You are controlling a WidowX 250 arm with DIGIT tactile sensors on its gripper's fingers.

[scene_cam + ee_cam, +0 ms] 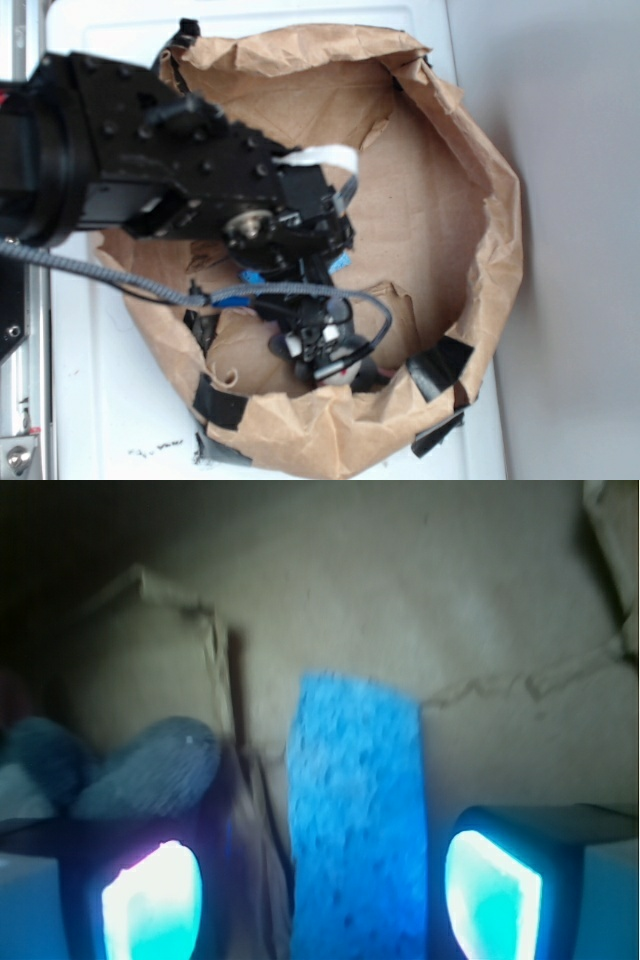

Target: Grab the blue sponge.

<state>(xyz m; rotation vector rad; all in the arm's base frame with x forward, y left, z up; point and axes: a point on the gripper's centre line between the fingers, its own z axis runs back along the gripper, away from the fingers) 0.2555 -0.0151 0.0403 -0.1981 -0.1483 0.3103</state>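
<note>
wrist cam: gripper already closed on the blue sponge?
No. The blue sponge lies between the open gripper's fingers, with gaps on both sides.

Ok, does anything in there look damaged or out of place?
The brown paper bag is worn: its rolled rim is crumpled, torn in spots and patched with black tape. Inside, the blue sponge lies flat between the open gripper fingers, with a grey stuffed toy beside it.

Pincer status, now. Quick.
Pincer: open, holding nothing. The blue sponge lies between its fingers, which are spread apart to either side of it, not clamped on it.
</note>
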